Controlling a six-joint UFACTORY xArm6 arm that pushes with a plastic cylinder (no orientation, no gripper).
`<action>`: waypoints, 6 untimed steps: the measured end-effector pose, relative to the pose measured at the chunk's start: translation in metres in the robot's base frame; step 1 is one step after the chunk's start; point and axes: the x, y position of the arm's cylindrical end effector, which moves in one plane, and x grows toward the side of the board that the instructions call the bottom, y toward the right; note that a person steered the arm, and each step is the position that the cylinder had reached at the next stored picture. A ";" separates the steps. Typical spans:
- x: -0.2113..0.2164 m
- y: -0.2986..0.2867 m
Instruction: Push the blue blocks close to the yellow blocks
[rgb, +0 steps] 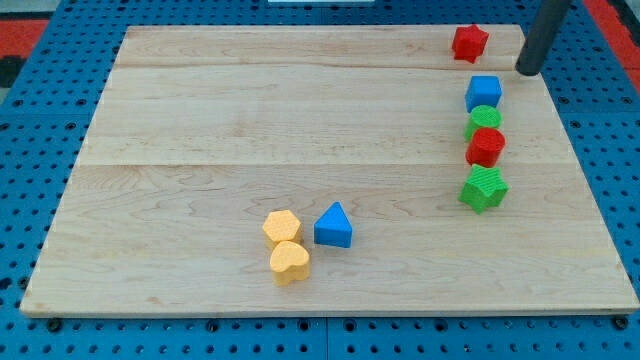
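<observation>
A: Starting at the view's bottom, what sits closest?

B: Two yellow blocks, touching each other: a yellow heart-shaped block (290, 262) lowest, and a yellow hexagonal block (282, 227) just above it. A blue triangular block (333, 226) stands just beside the hexagonal one, on the view's right. I judge that half of the job is already met, since that blue piece is close to the yellows.

A: And farther up?

B: On the view's right runs a column: a green star-shaped block (484, 188) lowest, then a red round block (486, 146), a green round block (484, 120), and a blue cube (484, 92) on top, each touching or nearly touching its neighbour. That blue cube is well apart from the yellows, so it is what remains to move. Higher still, alone near the board's top edge, sits a red star-like block (469, 42).

A: Where is my tip?

B: My tip (528, 72) rests near the wooden board (250, 120) at its right edge, just up and right of the blue cube, not touching it. That spot likely suits a push down and to the view's left, toward the yellows.

A: Any claw to report?

B: None; the arm ends in a plain rod, so there is nothing released or clenched.
</observation>
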 end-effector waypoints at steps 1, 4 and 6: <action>0.034 -0.023; 0.038 -0.103; 0.003 -0.138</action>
